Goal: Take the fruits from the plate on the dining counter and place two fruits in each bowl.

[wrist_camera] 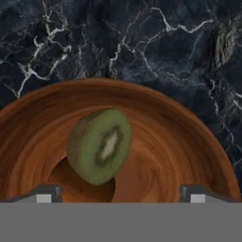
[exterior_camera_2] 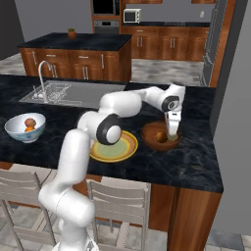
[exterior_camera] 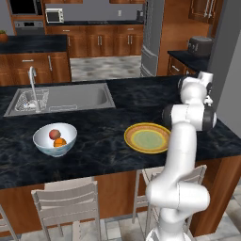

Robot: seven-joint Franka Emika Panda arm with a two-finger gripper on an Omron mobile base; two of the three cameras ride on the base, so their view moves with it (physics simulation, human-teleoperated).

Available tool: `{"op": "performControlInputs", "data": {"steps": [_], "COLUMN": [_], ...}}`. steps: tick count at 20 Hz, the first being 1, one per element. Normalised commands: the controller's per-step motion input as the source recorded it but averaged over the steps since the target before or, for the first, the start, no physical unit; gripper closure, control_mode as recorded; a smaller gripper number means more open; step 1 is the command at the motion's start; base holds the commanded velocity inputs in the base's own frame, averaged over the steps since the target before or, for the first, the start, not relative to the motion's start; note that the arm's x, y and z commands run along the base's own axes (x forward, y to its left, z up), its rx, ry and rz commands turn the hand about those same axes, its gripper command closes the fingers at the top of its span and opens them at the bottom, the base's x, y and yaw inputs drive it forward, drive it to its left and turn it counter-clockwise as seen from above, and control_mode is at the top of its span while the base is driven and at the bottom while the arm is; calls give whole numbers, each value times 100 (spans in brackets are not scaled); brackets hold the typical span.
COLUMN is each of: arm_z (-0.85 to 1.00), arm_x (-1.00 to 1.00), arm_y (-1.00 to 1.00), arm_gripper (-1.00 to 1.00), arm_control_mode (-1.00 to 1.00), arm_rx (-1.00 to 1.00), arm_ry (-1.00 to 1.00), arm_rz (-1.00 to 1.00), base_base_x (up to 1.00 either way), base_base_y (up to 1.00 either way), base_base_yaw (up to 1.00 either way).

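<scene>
Fruit count first, going left to right: the white bowl with the blue-grey patterned outside point(exterior_camera: 55, 139) sits toward the left end of the black marbled stone table point(exterior_camera: 103, 146), holding a reddish-tan fruit point(exterior_camera: 54, 134) and an orange one point(exterior_camera: 60, 142). So that bowl looks done. Next over, near the front edge, the flat yellow-rimmed plate with the pale green centre point(exterior_camera: 147, 138) has nothing left on it. Just right of it is the dark brown wooden bowl point(exterior_camera_2: 160, 136), with a brown and green fruit point(exterior_camera_2: 161, 136) inside.

The hand point(exterior_camera_2: 172, 135) is down in that bowl's right side, and its camera shows the dark green fruit, a cut kiwi point(wrist_camera: 99, 145), just ahead of the fingertips point(wrist_camera: 45, 193) above the bowl floor. The tips sit wide apart, and the hand camera shows they're clear of the kiwi, not gripping it.

Handling-wise I'd guess it's light, soft and a bit slick on the cut face, so pinch it gently across the skin sides.
</scene>
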Motion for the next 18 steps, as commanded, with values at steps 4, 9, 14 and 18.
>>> {"op": "performControlInputs", "data": {"steps": [4,9,14,18], "arm_z": [50,16,12,21], "arm_x": [-50,-59,-50,-45], "arm_y": [37,57,72,76], "arm_gripper": [-100,-100,-100,-100], "arm_control_mode": [-100,-100,-100,-100], "arm_rx": [0,0,0,0], "arm_ry": [-1,0,0,-5], "arm_rz": [8,12,23,31], "base_base_x": [0,0,0,0], "base_base_y": [0,0,0,0], "base_base_yaw": [0,0,0,0]}}
